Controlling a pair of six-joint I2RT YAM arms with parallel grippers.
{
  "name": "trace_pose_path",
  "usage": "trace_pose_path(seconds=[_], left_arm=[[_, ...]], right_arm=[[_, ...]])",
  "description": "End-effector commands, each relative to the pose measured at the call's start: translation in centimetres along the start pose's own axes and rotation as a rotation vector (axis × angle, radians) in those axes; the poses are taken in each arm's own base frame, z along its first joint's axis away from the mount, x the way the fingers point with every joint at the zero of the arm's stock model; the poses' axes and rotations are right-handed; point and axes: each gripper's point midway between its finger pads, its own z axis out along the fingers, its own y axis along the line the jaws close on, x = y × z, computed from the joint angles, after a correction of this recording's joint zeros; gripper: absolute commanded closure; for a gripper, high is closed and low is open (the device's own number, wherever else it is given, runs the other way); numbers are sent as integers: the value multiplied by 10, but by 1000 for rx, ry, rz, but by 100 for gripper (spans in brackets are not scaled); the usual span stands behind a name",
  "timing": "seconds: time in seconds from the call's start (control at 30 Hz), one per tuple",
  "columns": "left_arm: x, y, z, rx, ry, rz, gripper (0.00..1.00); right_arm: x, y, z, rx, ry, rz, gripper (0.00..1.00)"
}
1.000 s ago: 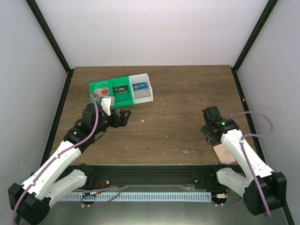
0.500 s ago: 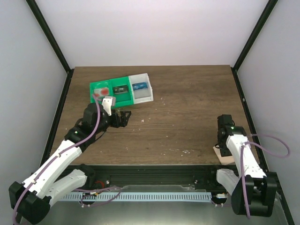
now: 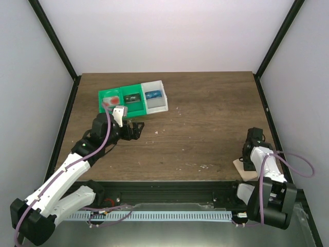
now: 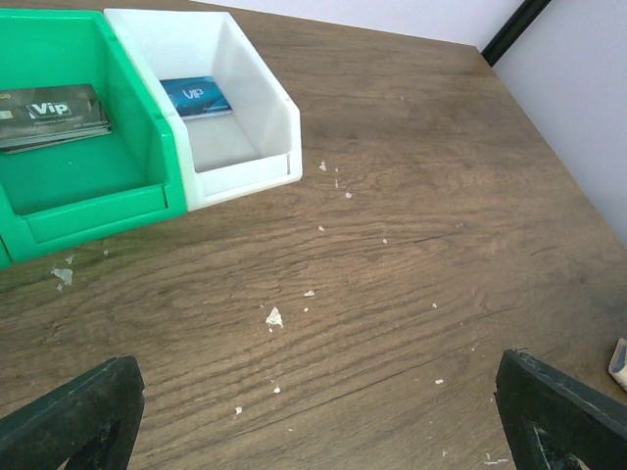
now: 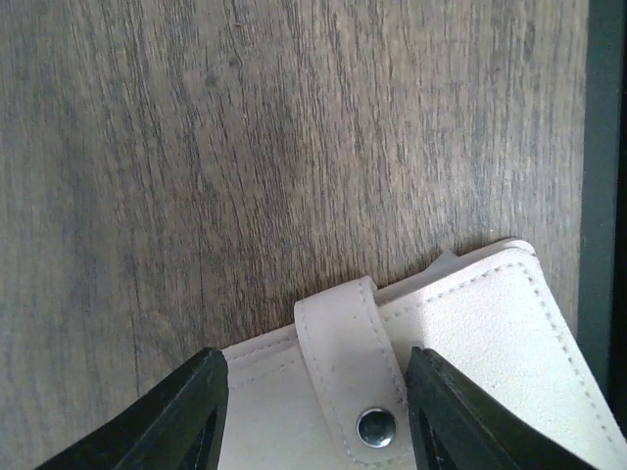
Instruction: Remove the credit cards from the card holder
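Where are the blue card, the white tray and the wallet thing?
blue card (image 4: 196, 96): left wrist view, middle of its face.
white tray (image 4: 245, 181): left wrist view, its front wall.
card holder (image 5: 480, 343): right wrist view, pale cover beside the strap.

Plain white walls (image 3: 169, 31), brown wooden table (image 3: 195, 118).

Wide bare wood through the middle; clutter only in two corners.

Seen from overhead, the table (image 3: 205, 113) is bare from centre to upper right, leaving a broad lane. In the upper left the green trays (image 3: 136, 108) and white tray (image 3: 157, 108) stand touching, their walls barring low passes. The left gripper (image 3: 138, 129) sits just below them with its jaws spread. At lower right the right gripper (image 3: 248, 159) covers the card holder (image 3: 241, 169), close against the black side rail (image 3: 268, 123).
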Motion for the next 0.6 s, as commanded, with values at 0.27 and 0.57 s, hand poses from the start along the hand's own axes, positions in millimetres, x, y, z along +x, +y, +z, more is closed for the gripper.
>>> trace_pose_path(seconds=[0.27, 0.57], left_arm=[[-9, -3, -3, -2, -28, 9, 0], [0, -3, 3, 11, 8, -45, 0]], right_arm=[[48, 52, 15, -228, 243, -147, 49], [110, 97, -2, -294, 374, -330, 50]])
